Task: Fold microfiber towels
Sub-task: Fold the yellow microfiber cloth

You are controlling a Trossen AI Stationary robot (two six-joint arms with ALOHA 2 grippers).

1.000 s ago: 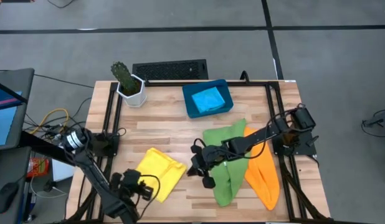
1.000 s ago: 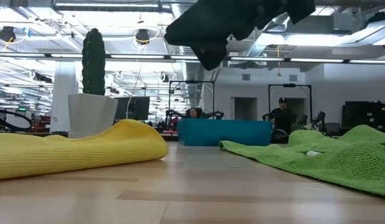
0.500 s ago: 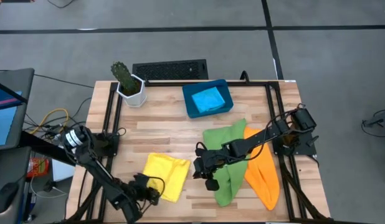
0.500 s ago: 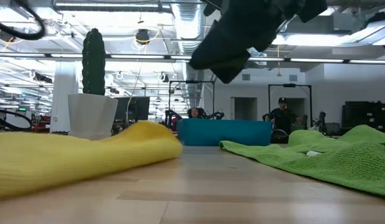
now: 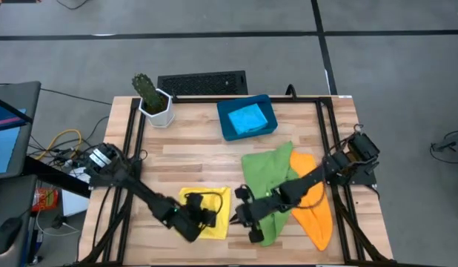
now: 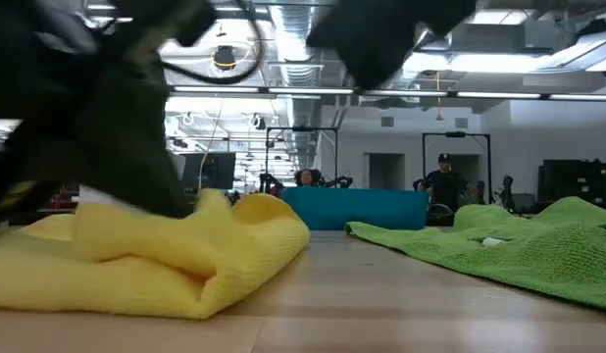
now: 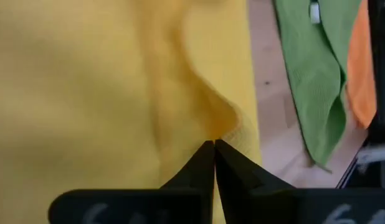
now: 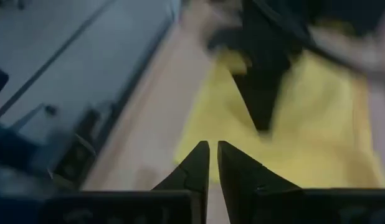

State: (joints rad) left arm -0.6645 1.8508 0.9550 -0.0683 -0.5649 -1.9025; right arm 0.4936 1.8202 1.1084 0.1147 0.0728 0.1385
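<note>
High view: 4 towels, 1 each yellow point(image 5: 214, 204), green point(image 5: 267, 170), orange point(image 5: 312, 202), blue point(image 5: 248, 117).

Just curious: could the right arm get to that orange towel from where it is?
Probably yes. The orange towel lies right under the right arm, partly tucked under the green towel, but its outer half is bare; the right hand sits nearby.

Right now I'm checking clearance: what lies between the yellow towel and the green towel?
High view: the right gripper hangs over that gap; low view shows bare wooden table between yellow towel and green towel.
</note>
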